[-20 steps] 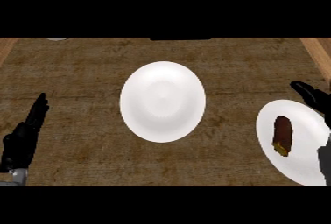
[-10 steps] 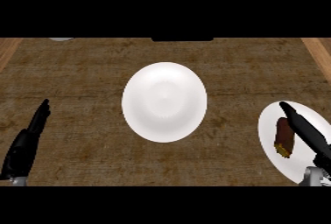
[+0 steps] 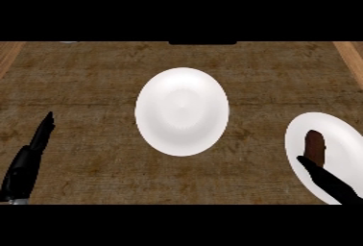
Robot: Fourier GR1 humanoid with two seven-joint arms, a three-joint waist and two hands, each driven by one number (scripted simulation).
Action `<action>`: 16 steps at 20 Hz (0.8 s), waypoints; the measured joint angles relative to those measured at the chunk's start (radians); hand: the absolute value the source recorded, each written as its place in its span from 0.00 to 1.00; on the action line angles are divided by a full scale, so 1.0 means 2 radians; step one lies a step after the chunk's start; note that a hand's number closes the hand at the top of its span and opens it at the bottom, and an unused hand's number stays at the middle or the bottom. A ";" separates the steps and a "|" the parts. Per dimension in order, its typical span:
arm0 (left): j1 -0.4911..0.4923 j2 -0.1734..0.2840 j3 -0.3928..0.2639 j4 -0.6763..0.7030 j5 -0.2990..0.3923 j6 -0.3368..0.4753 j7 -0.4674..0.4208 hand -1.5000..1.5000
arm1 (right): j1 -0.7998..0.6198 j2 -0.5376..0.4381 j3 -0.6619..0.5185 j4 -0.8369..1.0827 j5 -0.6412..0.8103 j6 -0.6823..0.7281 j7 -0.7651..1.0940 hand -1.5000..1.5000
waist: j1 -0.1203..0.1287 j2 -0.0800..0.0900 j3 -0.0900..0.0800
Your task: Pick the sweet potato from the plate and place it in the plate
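A brown sweet potato (image 3: 315, 145) lies on a white plate (image 3: 346, 144) at the right edge of the counter. My right hand (image 3: 327, 181) comes in from the lower right with straight fingers, its tip just below the sweet potato and over the plate's near part. A second white plate (image 3: 182, 111), bare, sits in the middle of the counter. My left hand (image 3: 28, 161) rests open at the lower left, fingers pointing up, far from both plates.
The counter top (image 3: 92, 86) is dark brown wood grain with lighter wooden edges at the far left and right. A dark object (image 3: 202, 43) shows at the back edge, top centre.
My right hand has moved toward the near side and slightly left and now sits below the sweet potato. The left hand sank lower. The view shifted slightly.
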 measured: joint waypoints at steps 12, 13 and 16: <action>-0.002 -0.010 0.003 0.001 -0.009 -0.009 -0.009 0.50 | -0.064 -0.114 -0.039 -0.045 0.033 0.214 0.325 0.00 | 0.009 0.001 0.002; -0.006 -0.011 0.003 0.002 -0.011 -0.008 -0.005 0.50 | -0.070 -0.120 -0.041 -0.046 0.024 0.229 0.335 0.00 | 0.008 0.001 0.002; 0.005 -0.010 0.005 -0.013 -0.011 -0.011 0.004 0.50 | -0.092 -0.130 -0.044 -0.022 -0.003 0.260 0.349 0.00 | 0.010 0.000 0.002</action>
